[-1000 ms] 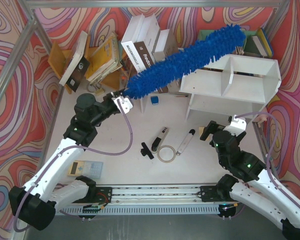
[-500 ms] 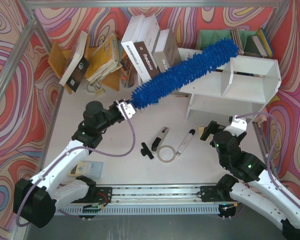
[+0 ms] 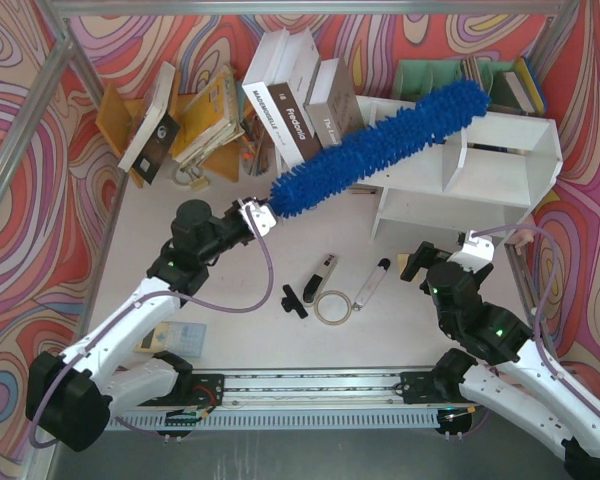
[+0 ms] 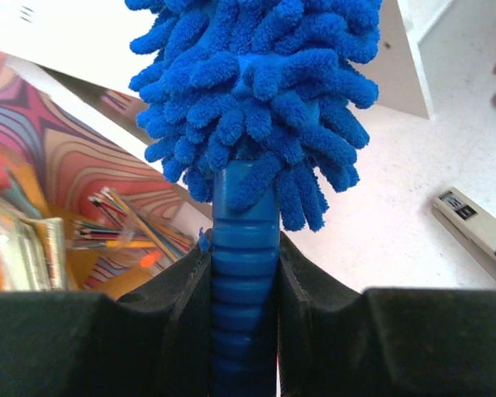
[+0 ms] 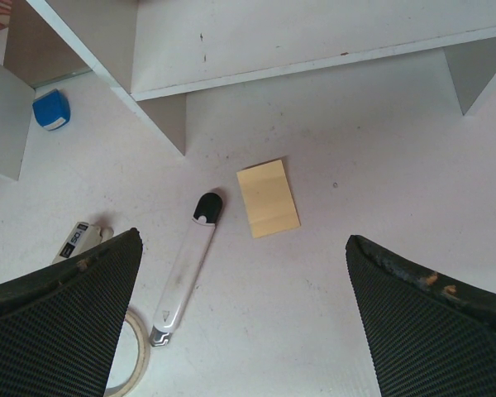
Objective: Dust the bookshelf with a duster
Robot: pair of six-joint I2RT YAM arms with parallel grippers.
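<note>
The white tabletop (image 3: 380, 330) carries everything, and the bookshelf (image 3: 500, 178) sits toward its far right. It is a rigid white two-box unit that looks light enough to slide if it is pushed hard.

The duster (image 3: 380, 148) slants across the bookshelf's left compartment. Its fluffy tip reaches the shelf's back edge near the divider, and its handle end hangs out past the shelf's left front corner. From where I stand I can't tell whether the strands press on the board or only brush it.

I'd judge the duster to be very light. The head is shaggy and soft, so it should give way against edges and not knock them. It is as long as the shelf, though, so a small twist at the wrist probably swings the tip a long way.

The left end effector (image 3: 252, 215), to the shelf's left front, is clamped on the ribbed blue handle (image 4: 244, 273) just below the first noodles. That stiff plastic with ridges to resist slipping looks like the right place to hold it, since the fluff would only squash.

The right end effector (image 5: 244, 298) hangs in front of the bookshelf with its jaws wide apart, holding nothing, above a yellow note (image 5: 268, 198) and a white marker-like tool (image 5: 186, 269).
</note>
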